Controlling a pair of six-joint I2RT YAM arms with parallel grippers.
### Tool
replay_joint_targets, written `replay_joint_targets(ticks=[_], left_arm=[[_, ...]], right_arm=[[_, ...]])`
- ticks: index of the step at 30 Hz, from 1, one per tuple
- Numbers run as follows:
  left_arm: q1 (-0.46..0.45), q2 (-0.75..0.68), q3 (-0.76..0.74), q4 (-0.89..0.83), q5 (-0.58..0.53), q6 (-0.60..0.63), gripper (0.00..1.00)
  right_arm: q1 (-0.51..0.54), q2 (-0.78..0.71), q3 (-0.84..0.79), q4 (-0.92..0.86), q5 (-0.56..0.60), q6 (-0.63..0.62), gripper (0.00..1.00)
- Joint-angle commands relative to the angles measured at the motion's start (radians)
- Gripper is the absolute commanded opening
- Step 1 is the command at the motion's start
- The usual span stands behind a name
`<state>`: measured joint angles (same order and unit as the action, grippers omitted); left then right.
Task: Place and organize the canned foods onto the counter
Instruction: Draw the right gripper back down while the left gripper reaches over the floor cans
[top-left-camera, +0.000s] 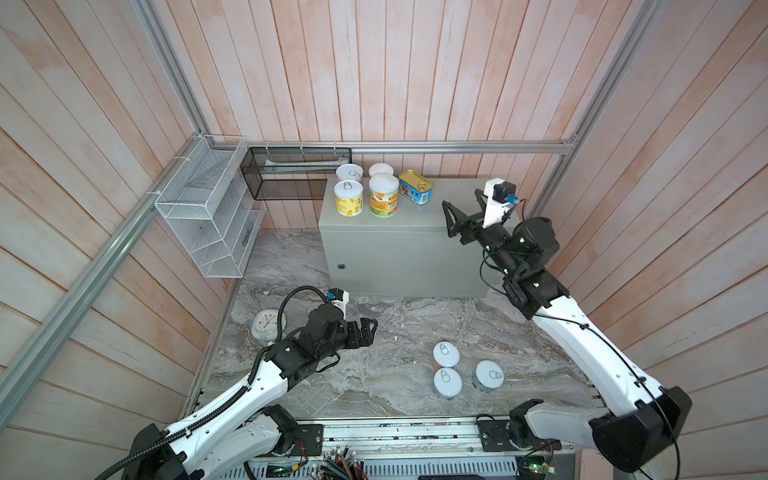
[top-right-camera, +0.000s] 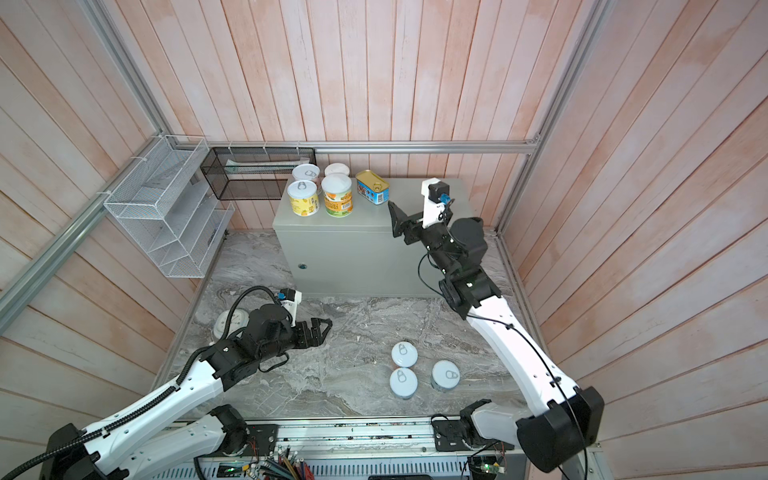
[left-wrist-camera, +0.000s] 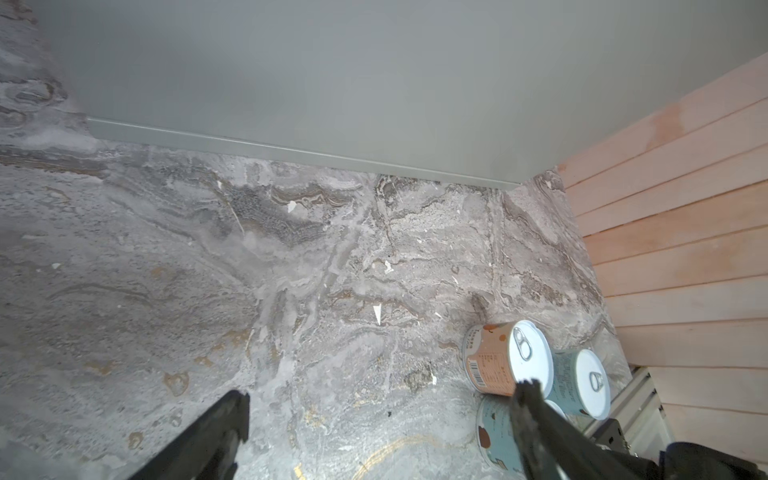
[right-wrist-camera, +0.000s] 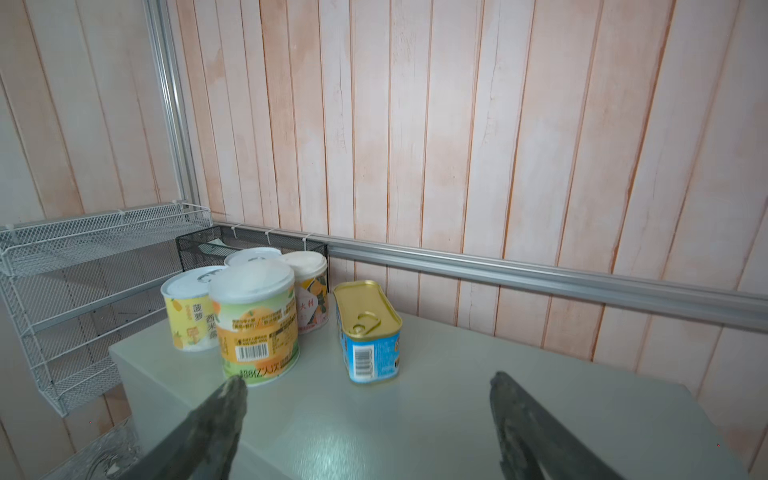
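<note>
Several upright cans (top-left-camera: 384, 195) and a gold tin (top-left-camera: 415, 187) stand at the back left of the counter (top-left-camera: 453, 216). In the right wrist view the tin (right-wrist-camera: 365, 332) stands beside the orange-label can (right-wrist-camera: 257, 328). My right gripper (top-left-camera: 461, 199) hovers open and empty over the counter top, just right of the tin. Three more cans (top-left-camera: 446, 353) (top-left-camera: 447, 382) (top-left-camera: 489, 375) stand on the marble floor at the front right. My left gripper (top-left-camera: 372, 328) is open and empty, low over the marble and left of those cans; one finger overlaps the pink can (left-wrist-camera: 494, 361) in its wrist view.
A pale-blue clock (top-left-camera: 266, 324) lies on the marble behind the left arm. A white wire rack (top-left-camera: 208, 216) and a black mesh basket (top-left-camera: 291, 174) hang on the back-left walls. Wooden walls close in both sides.
</note>
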<state>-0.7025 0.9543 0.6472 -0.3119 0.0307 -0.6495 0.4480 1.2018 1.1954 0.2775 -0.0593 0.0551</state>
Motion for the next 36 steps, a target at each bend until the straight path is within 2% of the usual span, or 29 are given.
replay_joint_targets(ticks=[1,8,12,19,25,31,36], left_arm=[[-0.06,0.015,0.045,0.053,0.018,0.021,1.0],[-0.223,0.096,0.117,0.061,-0.051,0.063,1.0],[-0.303,0.166,0.147,0.084,-0.07,0.061,1.0],[-0.433,0.363,0.269,0.034,-0.143,0.085,1.0],[-0.483,0.486,0.324,0.076,-0.111,0.069,1.0],[-0.511,0.569,0.376,0.054,-0.126,0.032,1.0],[-0.541,0.615,0.393,0.04,-0.147,0.007,1.0]], right_arm=[[-0.006,-0.084,-0.086,-0.057,0.066,0.062,0.91],[-0.027,-0.251,-0.303,-0.163,0.174,0.114,0.94],[-0.058,-0.317,-0.414,-0.21,0.165,0.17,0.98],[-0.102,-0.45,-0.595,-0.201,0.175,0.211,0.98],[-0.126,-0.491,-0.651,-0.189,0.147,0.259,0.98],[-0.132,-0.503,-0.668,-0.205,0.23,0.294,0.98],[-0.134,-0.539,-0.69,-0.212,0.245,0.305,0.98]])
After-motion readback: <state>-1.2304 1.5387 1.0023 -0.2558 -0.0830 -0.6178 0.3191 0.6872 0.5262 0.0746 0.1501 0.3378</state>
